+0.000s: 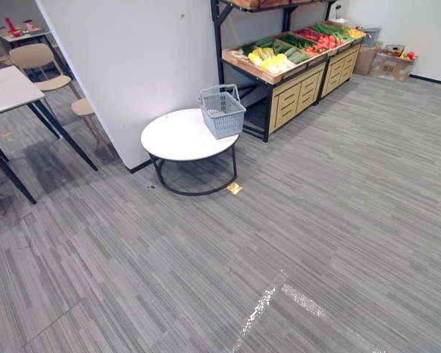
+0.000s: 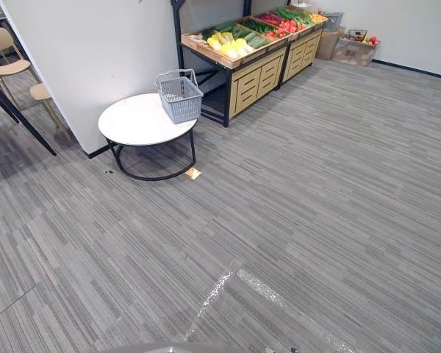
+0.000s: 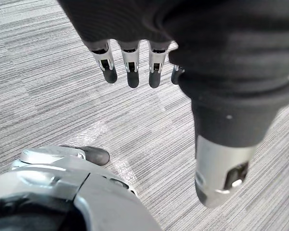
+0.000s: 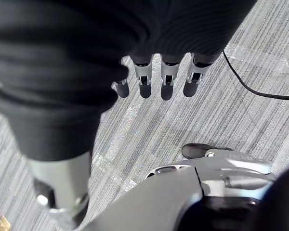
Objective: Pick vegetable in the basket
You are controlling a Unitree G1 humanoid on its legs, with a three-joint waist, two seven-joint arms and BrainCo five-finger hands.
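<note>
A grey-blue wire basket [image 1: 222, 110] stands on the right edge of a round white table [image 1: 178, 138], with nothing showing inside it. Behind it a wooden stand [image 1: 294, 70] holds yellow vegetables [image 1: 270, 60], green vegetables [image 1: 294, 44] and red vegetables [image 1: 320, 38] in trays. My left hand [image 3: 130, 60] hangs over the carpet, fingers straight and holding nothing. My right hand [image 4: 164, 77] hangs the same way, also holding nothing. Both hands are far from the basket and the stand.
A white wall panel [image 1: 132, 66] stands just left of the round table. A dark-legged table [image 1: 7, 92] and beige chairs [image 1: 40, 62] are at the far left. Boxes [image 1: 393, 62] sit by the far wall. Grey carpet [image 1: 316, 243] stretches between me and the table.
</note>
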